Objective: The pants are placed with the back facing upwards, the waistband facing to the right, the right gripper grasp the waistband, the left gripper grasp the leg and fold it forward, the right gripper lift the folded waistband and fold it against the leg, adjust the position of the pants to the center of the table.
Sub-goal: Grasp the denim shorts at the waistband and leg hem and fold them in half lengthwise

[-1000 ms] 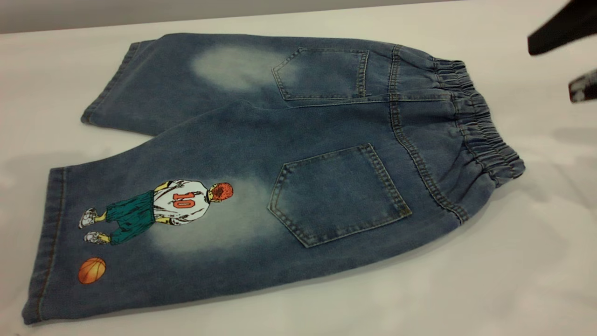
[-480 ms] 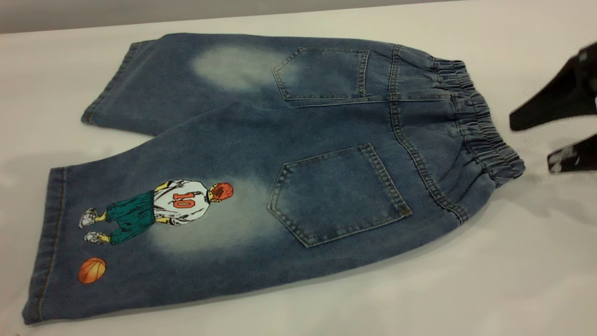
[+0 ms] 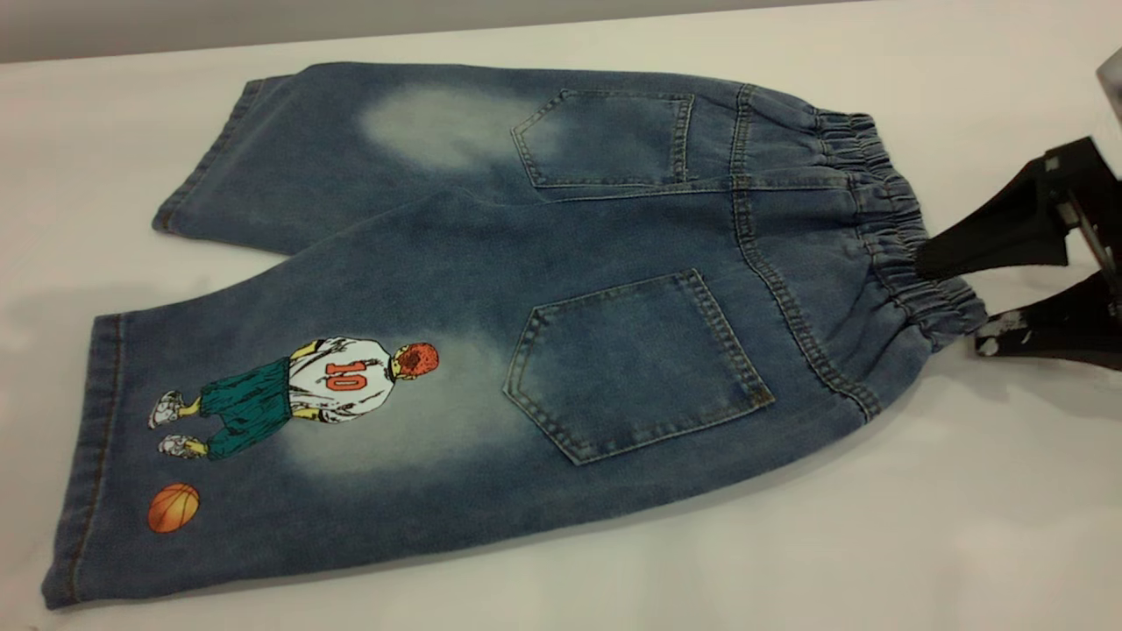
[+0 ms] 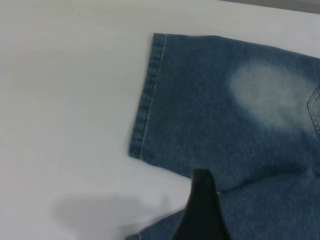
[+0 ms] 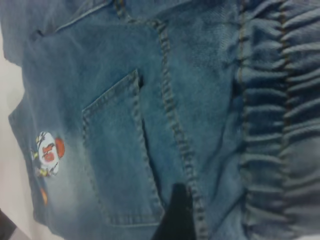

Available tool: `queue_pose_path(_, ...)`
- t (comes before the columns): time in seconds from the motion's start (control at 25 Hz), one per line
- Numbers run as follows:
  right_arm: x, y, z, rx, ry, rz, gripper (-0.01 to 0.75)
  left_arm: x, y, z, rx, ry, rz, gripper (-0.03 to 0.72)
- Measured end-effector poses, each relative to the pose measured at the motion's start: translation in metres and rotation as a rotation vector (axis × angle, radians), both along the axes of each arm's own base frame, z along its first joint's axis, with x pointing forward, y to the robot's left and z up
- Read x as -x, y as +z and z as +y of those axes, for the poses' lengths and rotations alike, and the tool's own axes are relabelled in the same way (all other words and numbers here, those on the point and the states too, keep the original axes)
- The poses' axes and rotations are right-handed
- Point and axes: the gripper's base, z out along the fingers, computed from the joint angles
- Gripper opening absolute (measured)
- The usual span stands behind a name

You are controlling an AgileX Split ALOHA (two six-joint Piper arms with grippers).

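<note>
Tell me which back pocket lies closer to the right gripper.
The near pocket, on the side of the leg with the player print. The far pocket sits above the plain leg, further from the open right gripper at the waistband.

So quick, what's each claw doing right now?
Right claw: open, at the waistband of the pants, one jaw over it, not yet gripping.
Left claw: above the pants; cannot be told.

Faded, matt blue denim pants (image 3: 526, 289) with gathered, ruffled waistband (image 3: 885, 237); smooth, pale table (image 3: 877, 543); matt black right gripper (image 3: 951, 298).
</note>
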Motion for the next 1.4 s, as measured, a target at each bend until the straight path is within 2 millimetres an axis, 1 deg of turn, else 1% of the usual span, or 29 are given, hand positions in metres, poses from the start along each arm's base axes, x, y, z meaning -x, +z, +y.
queue_pose_path(0.24,0.001,-0.012,0.004,-0.099,-0.064,0.042,0.579,0.000,0.000,0.000,0.000,0.000,0.000,0.509)
queue_pose_path(0.36,0.001,-0.012,0.005,-0.115,-0.064,0.041,0.535,0.000,0.000,0.000,0.000,0.000,-0.001,0.509)
queue_pose_path(0.48,0.001,-0.012,0.005,-0.115,-0.068,0.040,0.472,0.000,0.000,0.000,0.000,0.000,-0.001,0.509)
queue_pose_path(0.64,0.000,-0.012,0.005,-0.117,-0.083,0.039,0.346,0.000,0.000,0.000,0.000,0.000,-0.001,0.509)
queue_pose_path(0.84,0.000,-0.012,0.004,-0.111,-0.078,0.042,0.096,0.000,0.000,0.000,0.000,0.000,-0.001,0.509)
queue_pose_path(0.88,0.000,-0.012,0.004,-0.111,-0.077,0.043,0.056,0.000,0.000,0.000,0.000,0.000,-0.001,0.509)
queue_pose_path(0.92,0.001,-0.012,0.004,-0.111,-0.076,0.043,0.038,0.000,0.000,0.000,0.000,0.000,-0.001,0.509)
queue_pose_path(1.0,0.001,-0.012,0.005,-0.110,-0.066,0.043,0.031,0.001,-0.001,0.000,0.000,-0.002,0.013,0.509)
queue_pose_path(1.32,0.004,-0.013,0.006,-0.107,-0.032,0.046,0.030,0.016,-0.013,-0.004,0.034,-0.022,0.224,0.509)
queue_pose_path(1.4,0.004,-0.013,0.006,-0.107,-0.032,0.046,0.030,0.022,-0.020,-0.004,0.039,-0.020,0.285,0.509)
